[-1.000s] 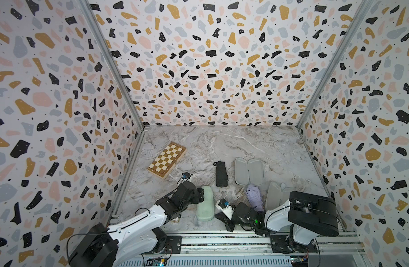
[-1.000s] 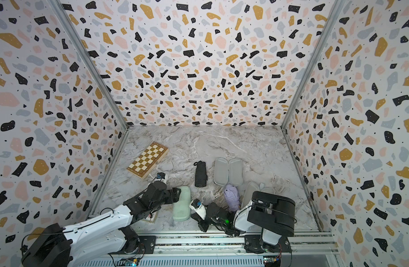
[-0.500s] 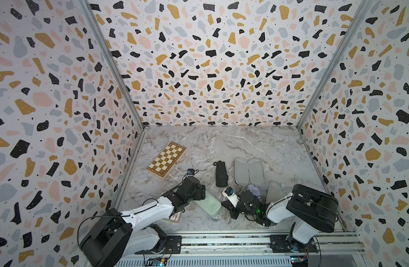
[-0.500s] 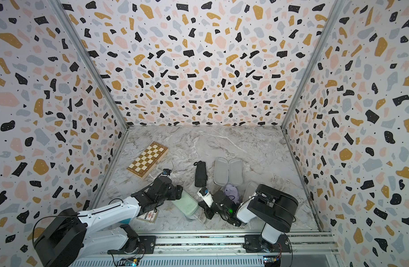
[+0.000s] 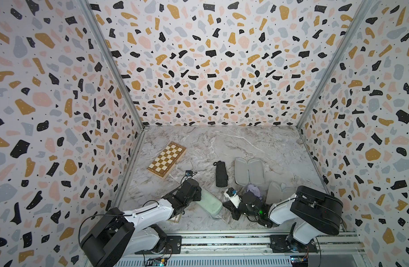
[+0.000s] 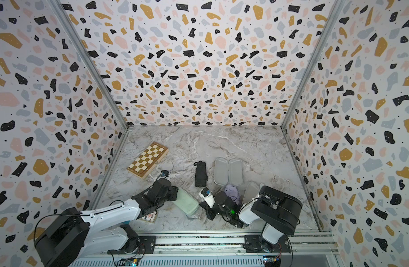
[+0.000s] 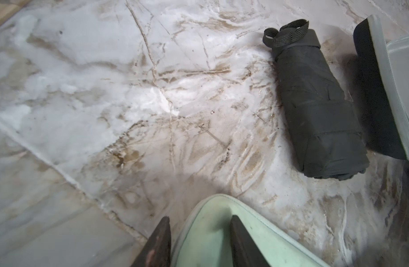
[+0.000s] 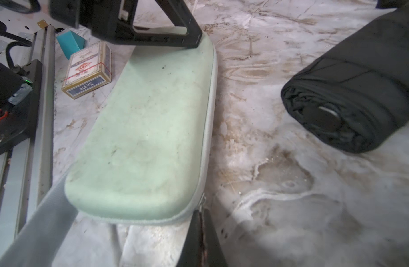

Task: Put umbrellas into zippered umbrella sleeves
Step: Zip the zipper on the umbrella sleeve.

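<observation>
Mint sleeve (image 5: 210, 203) turned; left end effector (image 7: 199, 218) pinches it, right end effector (image 8: 201, 215) closed, half-hidden.

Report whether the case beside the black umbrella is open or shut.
Open: the black-shelled case lies spread flat, both grey-lined halves facing up and empty.

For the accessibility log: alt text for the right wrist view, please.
A closed mint green case lies on the marble table, the left pincer clamping its far end, the shut right pincer at its near zip corner. A folded black umbrella lies alongside, apart.
</observation>
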Motion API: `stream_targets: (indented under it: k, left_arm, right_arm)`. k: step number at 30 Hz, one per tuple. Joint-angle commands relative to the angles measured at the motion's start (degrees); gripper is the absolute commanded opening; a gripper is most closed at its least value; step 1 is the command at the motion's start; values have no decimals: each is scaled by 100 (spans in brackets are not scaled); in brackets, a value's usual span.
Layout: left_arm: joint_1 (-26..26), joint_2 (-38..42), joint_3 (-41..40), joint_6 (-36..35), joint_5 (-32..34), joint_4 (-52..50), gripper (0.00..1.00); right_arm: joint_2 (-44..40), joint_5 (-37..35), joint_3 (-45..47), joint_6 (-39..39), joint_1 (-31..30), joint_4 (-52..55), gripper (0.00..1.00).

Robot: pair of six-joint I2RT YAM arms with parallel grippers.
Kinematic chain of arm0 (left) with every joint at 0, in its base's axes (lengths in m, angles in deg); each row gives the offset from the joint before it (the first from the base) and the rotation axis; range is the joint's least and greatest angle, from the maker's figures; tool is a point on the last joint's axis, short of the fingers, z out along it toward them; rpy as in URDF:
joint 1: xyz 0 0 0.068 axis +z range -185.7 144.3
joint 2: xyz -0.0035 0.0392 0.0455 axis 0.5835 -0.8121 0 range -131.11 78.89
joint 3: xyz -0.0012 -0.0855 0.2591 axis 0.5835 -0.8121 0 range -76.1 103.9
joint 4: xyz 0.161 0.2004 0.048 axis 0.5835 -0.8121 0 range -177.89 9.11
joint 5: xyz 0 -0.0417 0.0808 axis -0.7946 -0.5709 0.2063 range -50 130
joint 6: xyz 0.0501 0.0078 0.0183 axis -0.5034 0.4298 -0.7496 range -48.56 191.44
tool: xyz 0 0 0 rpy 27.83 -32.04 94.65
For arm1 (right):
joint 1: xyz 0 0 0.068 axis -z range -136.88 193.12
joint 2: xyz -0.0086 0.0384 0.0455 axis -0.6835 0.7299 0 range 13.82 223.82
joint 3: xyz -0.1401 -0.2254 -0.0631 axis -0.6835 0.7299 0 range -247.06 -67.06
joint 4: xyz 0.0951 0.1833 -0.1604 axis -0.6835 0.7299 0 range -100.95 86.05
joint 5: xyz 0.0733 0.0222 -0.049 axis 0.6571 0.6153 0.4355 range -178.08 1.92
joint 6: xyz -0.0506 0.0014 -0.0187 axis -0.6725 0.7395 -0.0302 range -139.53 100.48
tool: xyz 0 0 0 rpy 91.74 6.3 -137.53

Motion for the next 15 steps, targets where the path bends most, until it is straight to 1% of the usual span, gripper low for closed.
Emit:
stream_targets:
  k: [1, 5, 8, 9, 10, 15]
  left_arm:
    - [27, -87, -187, 76, 415, -482, 32]
    - [24, -247, -137, 157, 474, -527, 28]
    - [28, -350, -177, 202, 441, -410, 23]
    - [26, -373, -181, 217, 427, -393, 19]
    - [26, -403, -203, 239, 397, -356, 17]
    - [-47, -417, -225, 376, 427, -334, 16]
  right_arm:
    - [-222, -8, 172, 145, -93, 272, 0]
    - [-443, -130, 242, 294, -411, 295, 0]
    - [-585, -299, 270, 447, -704, 285, 0]
    - [-624, -342, 249, 498, -810, 277, 0]
    - [-652, -399, 223, 527, -900, 272, 0]
    - [-665, -473, -12, 545, -1244, 172, 0]
